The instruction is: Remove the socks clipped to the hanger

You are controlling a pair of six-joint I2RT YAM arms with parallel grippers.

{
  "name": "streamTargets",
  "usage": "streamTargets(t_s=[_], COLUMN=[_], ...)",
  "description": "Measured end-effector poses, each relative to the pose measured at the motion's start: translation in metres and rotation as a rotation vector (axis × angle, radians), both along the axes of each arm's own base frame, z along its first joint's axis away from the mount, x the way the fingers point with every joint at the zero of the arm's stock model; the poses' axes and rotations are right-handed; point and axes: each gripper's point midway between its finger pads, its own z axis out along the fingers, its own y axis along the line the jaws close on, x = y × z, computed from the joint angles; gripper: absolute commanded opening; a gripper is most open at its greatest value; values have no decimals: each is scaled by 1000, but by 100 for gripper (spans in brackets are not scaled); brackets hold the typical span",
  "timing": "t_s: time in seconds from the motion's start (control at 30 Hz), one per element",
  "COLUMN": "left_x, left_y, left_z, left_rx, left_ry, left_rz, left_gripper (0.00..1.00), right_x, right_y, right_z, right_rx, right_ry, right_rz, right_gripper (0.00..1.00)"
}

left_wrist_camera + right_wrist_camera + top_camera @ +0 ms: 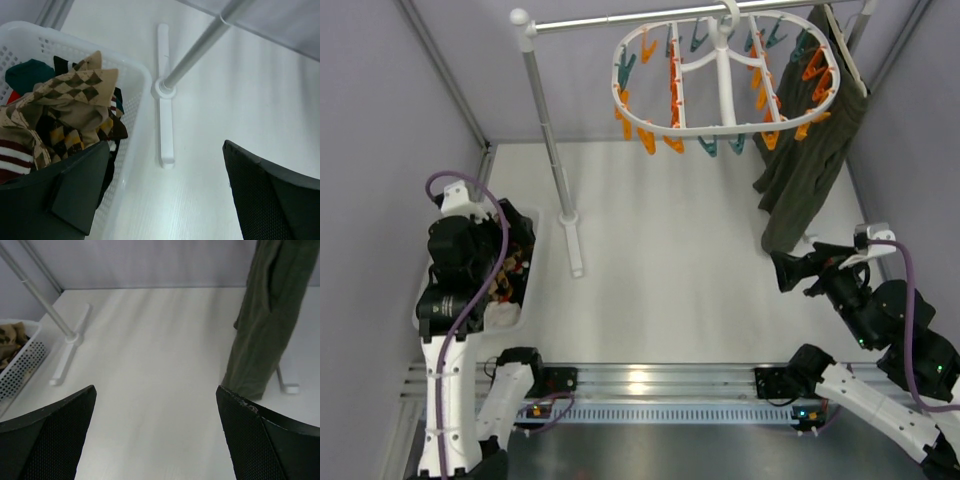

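Socks (pixel 75 87) heaped in white basket (pixel 132 95), plain only from left wrist; hanger (pixel 725 85) seen only from above. Left gripper (pixel 165 145) gaping by basket rim; right gripper (pixel 156 388) gaping, empty.

A white surface (pixel 670 250) carries a white mesh basket (pixel 131 115) at its left edge. Just beside the basket rests a rail stand's left foot (pixel 574 250). The stand's right foot (pixel 289 387) rests behind a hanging green garment (pixel 270 315).

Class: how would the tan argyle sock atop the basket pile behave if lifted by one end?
Probably floppy: the tan argyle sock lies creased over the heap in the white basket, so it should drape. Likely light, being soft knit. It may drag the striped sock, since they look tangled.
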Motion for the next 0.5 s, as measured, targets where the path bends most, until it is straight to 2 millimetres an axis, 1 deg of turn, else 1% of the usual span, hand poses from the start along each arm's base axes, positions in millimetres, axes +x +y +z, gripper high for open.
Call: streamTargets(t_s=[0.17, 0.3, 0.4, 0.5], left_x=[-31, -59, -74, -85], left_y=[-23, -27, -30, -36], left_z=[0, 6, 11, 13], left_rx=[70, 99, 102, 96], left_ry=[1, -42, -78, -102], left_rz=[-116, -152, -180, -222], left_gripper=[99, 99, 99, 99], right_x=[0, -1, -4, -5], right_y=[-27, -47, -59, -66], right_z=[-1, -3, -5, -9], right_rx=[-57, -103, -136, -164], right_ry=[26, 45, 60, 73], right_rz=[-117, -193, -238, -263], right_gripper=[100, 100, 99, 100])
